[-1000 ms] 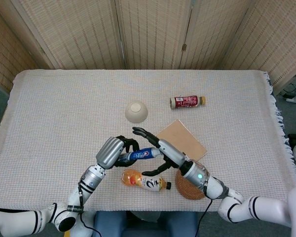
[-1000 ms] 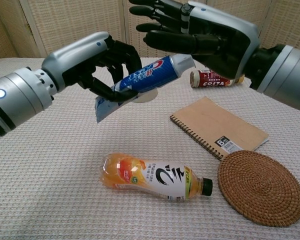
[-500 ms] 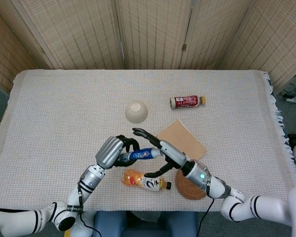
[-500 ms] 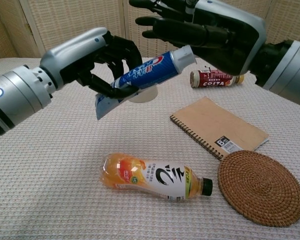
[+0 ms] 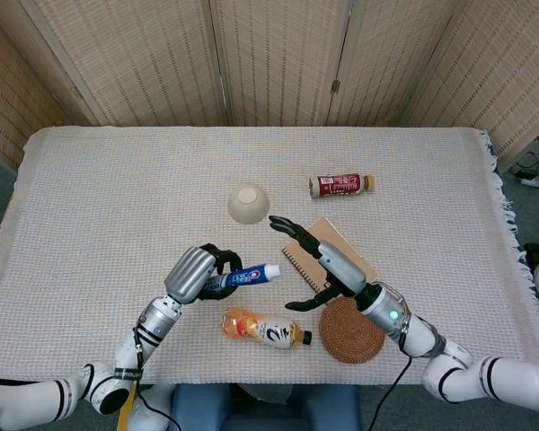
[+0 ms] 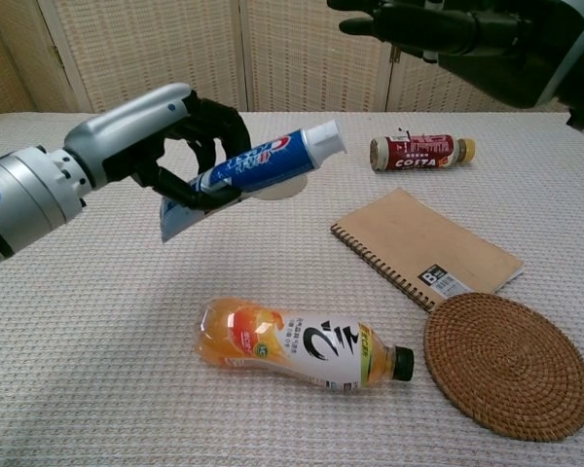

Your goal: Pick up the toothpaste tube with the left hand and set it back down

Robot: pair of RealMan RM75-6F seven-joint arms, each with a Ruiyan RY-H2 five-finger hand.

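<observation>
The left hand [image 6: 165, 136] grips the toothpaste tube [image 6: 248, 173] above the table [image 5: 117, 189], its dark fingers [image 6: 212, 122] curled around the tube's lower half. The tube is clear of the cloth and tilted: its flat crimped end points down and to the left, below the hand, while its white cap points up and to the right, past the fingers. In the head view the same hand [image 5: 198, 274] sits at the near middle of the table with the tube [image 5: 247, 276] sticking out to its right, cap end toward the right arm.

The right hand [image 5: 319, 265] holds nothing; its fingers are spread apart, and it hovers over the near edge of the notebook [image 5: 337, 251], well apart from the tube's cap. In the chest view that hand [image 6: 467, 34] shows at the top right, high above the table.

Directly near-side of the tube, an orange drink bottle [image 6: 297, 347] lies on its side on the cloth, its black cap pointing right toward a round woven coaster [image 6: 508, 364]. The notebook [image 6: 428, 248] lies just beyond the coaster. Farther off stand a pale bowl [image 5: 248, 203], partly hidden behind the tube in the chest view, and a small red bottle [image 5: 341, 185] lying on its side to the far right.
</observation>
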